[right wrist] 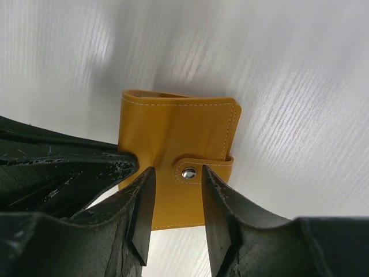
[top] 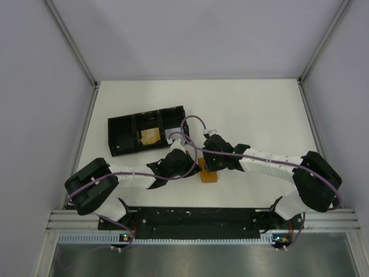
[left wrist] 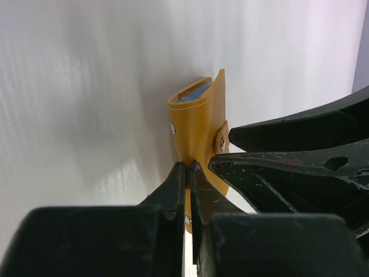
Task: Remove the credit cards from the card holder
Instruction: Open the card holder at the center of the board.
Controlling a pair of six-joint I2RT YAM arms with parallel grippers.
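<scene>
Your left pincer (left wrist: pixel 187 166) is clamped tight on a thin edge of the card holder (left wrist: pixel 199 124). Its two fingers are pressed together at the lower centre of the left wrist view, with a sliver of orange-tan material caught between them.

Your right pincer (right wrist: pixel 177 172) stands open at the bottom of its own view, one finger on each side of the holder's closure strap (right wrist: pixel 210 167). The silver snap (right wrist: pixel 188 172) sits in the gap between the fingers. Whether the fingertips touch the holder cannot be told. The strap wraps round the holder's right-hand edge and lies folded onto its face.

In the left wrist view the holder runs up the frame from the closed fingers, its open end at the top. A pale blue credit card (left wrist: pixel 196 92) shows just inside the mouth; how many lie within cannot be told. The right pincer's black fingers crowd in from the right of that frame, just beside the strap.

From the top camera, the two pincers meet from left and right over the holder, just below the frame's centre on the white surface (top: pixel 259 109) and near the arms' bases. Up and to the left sits a black three-compartment tray (top: pixel 124 138), with a tan item (top: pixel 151 137) in its middle compartment.
</scene>
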